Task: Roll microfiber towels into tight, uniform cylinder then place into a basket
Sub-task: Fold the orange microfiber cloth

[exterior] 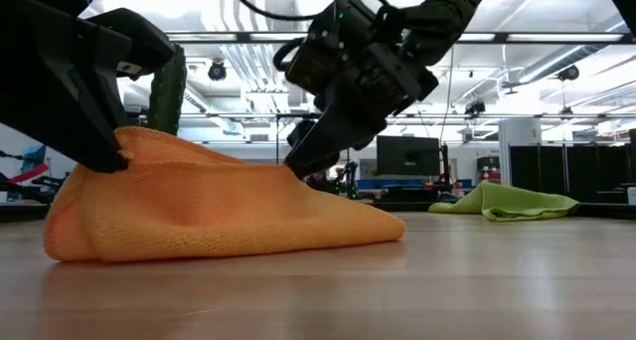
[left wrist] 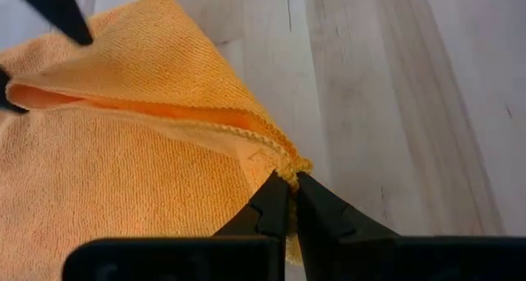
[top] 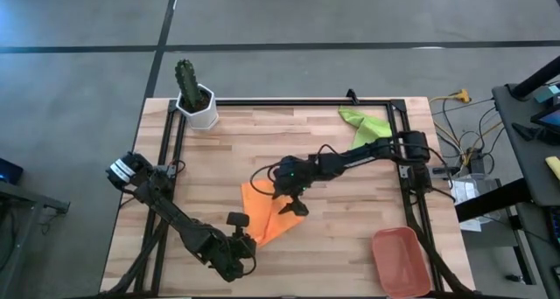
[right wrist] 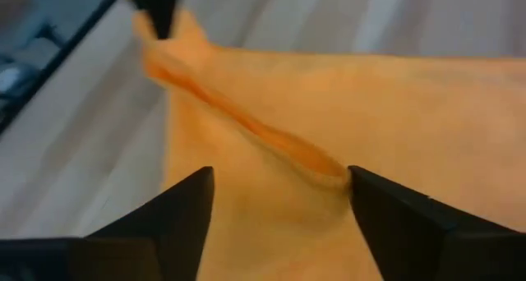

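Observation:
The orange towel lies folded in loose layers at the table's middle, and its near corner is raised. My left gripper is shut on that corner; the left wrist view shows the shut fingers. My right gripper stands open over the towel's far right part. Its two fingers straddle the end of a fold, slanting down. The green towel lies crumpled at the far right. The basket sits at the near right corner. My left gripper pinches the orange towel's hemmed corner between its two fingers, where an upper and a lower layer run together. The fingers slant down from the table's near left. The corner is held up off the table; the rest of the towel lies on the wood. My right gripper's fingertips stand close to the towel's top, but I cannot tell whether they touch it.
A white pot with a cactus stands at the far left corner. A black frame rail runs along the table's far edge and down both sides. Bare wood lies between the orange towel and the basket.

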